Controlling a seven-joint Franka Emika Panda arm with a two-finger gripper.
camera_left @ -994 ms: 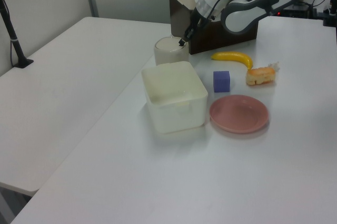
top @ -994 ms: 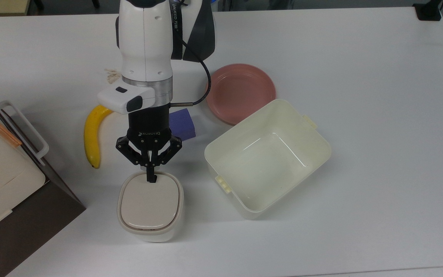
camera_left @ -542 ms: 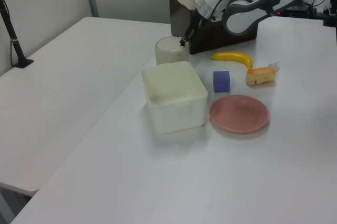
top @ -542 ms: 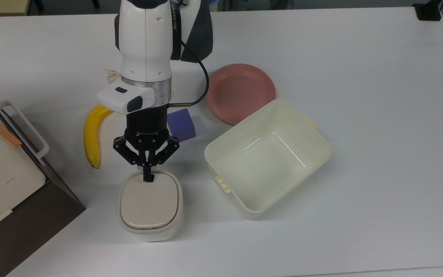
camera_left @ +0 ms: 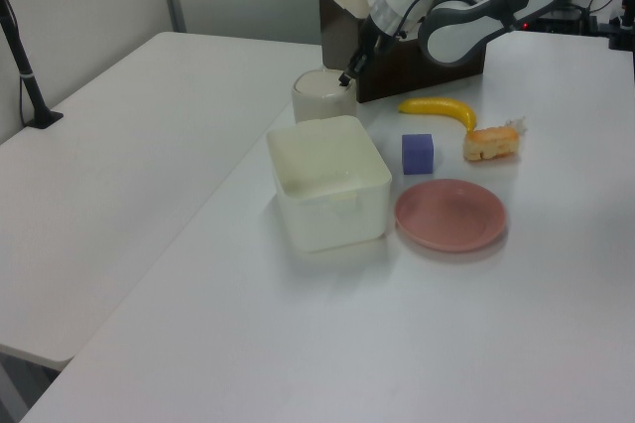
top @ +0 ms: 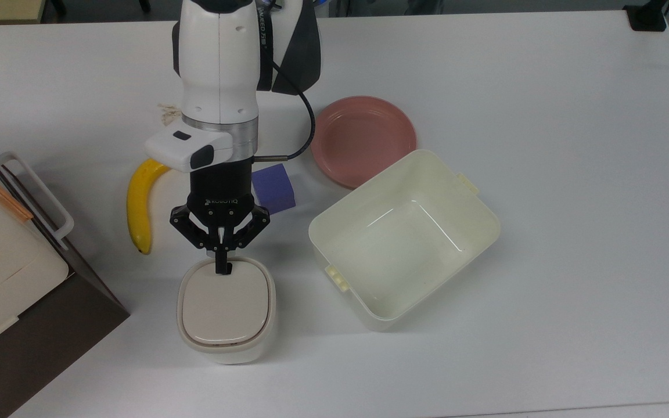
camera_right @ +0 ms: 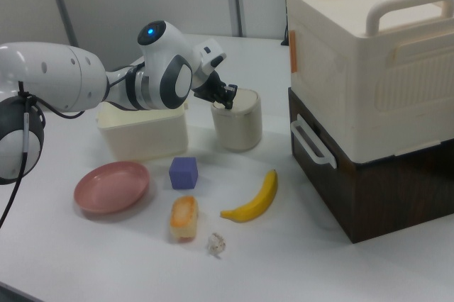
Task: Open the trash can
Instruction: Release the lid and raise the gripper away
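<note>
On the white surface (top: 543, 145), the black ROBOTIQ-marked gripper (top: 223, 268) presses its fingers, closed together, onto the far rim of the small cream-white plastic trash can (top: 227, 310), its beige lid down.

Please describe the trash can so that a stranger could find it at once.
In the top view, find the large lidless cream tub and look to the top view's left. The trash can is smaller and rounded-square; unlike the tub, it has a closed beige lid.
</note>
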